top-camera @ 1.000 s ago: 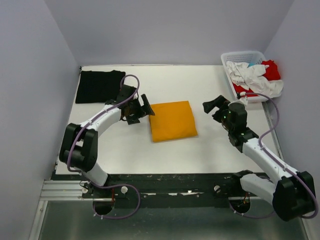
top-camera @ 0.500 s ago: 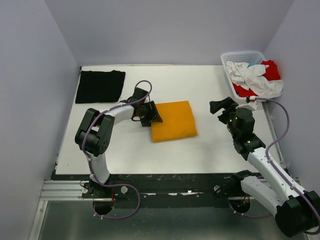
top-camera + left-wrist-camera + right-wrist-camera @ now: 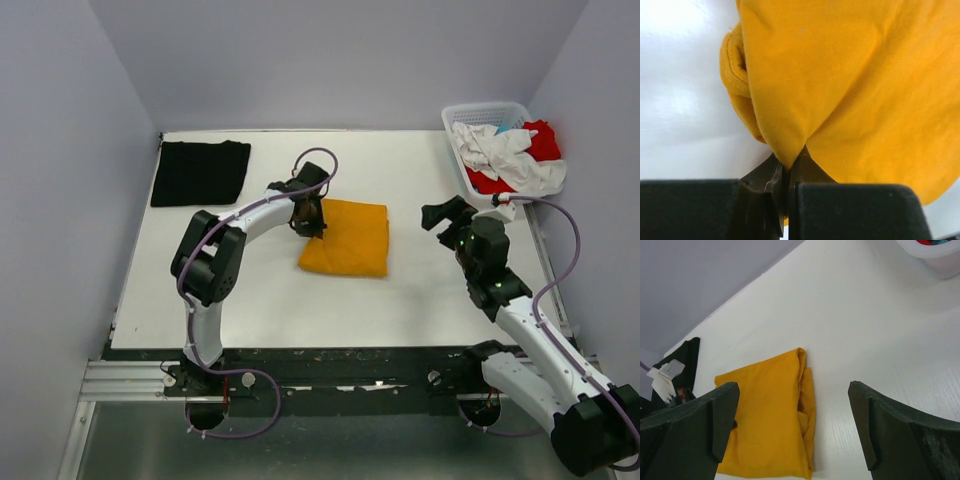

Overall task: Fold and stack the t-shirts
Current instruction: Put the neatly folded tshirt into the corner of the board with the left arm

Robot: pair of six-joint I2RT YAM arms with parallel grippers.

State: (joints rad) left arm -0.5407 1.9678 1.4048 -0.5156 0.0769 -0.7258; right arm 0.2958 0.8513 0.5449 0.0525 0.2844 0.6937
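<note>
The folded mustard t-shirt (image 3: 352,240) lies mid-table (image 3: 250,300), its left edge bunched where my left claw (image 3: 788,166) is clamped tight on a tuck of cloth. I judge that grip is for dragging it toward the black t-shirt (image 3: 200,172) at the far left. My right claw (image 3: 447,216) hangs wide open, empty, between the mustard shirt and the basket (image 3: 485,106).

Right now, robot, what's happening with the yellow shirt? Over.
Left gripper shut on yellow shirt edge. Right gripper open, off the cloth. Black shirt folded, back-left corner. Nothing in the way.

Left end effector (image 3: 310,220) at mustard t-shirt (image 3: 352,240)
</note>
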